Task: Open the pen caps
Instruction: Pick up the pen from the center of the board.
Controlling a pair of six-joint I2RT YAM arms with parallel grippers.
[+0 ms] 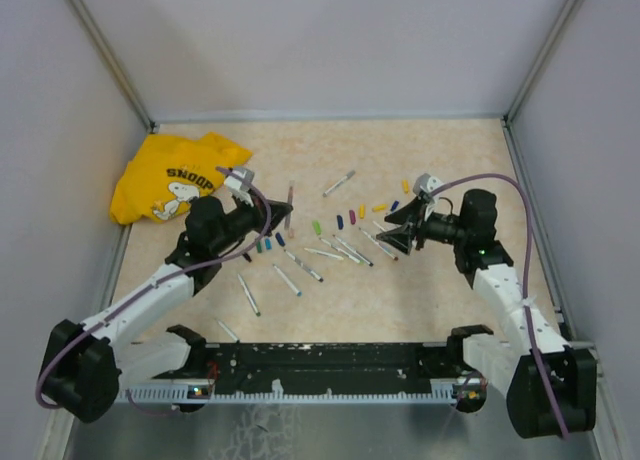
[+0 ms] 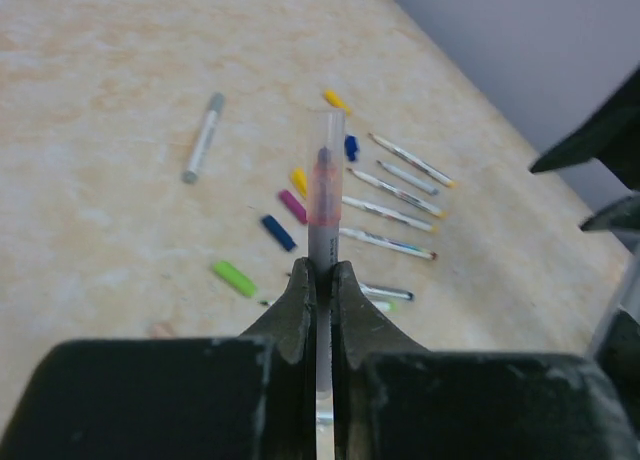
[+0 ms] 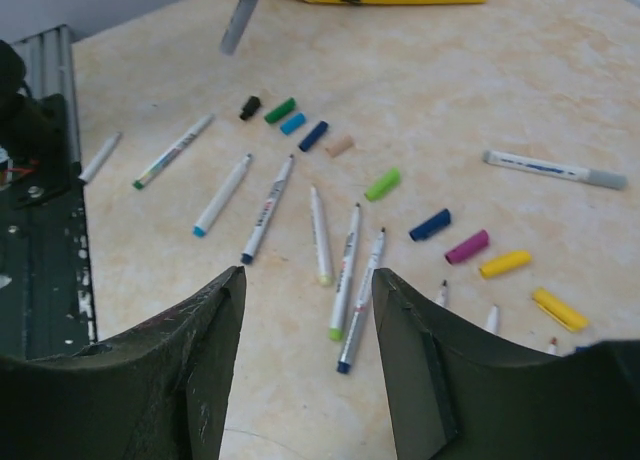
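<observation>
The left arm point(image 1: 150, 295) stretches forward and inward, and the left gripper point(image 2: 322, 272) is pinched tight on a pen point(image 2: 325, 200) that sticks out past its fingers. The right arm point(image 1: 505, 295) bends inward, with the right gripper point(image 3: 305, 280) parted, holding nothing and pointing toward the left one.
</observation>
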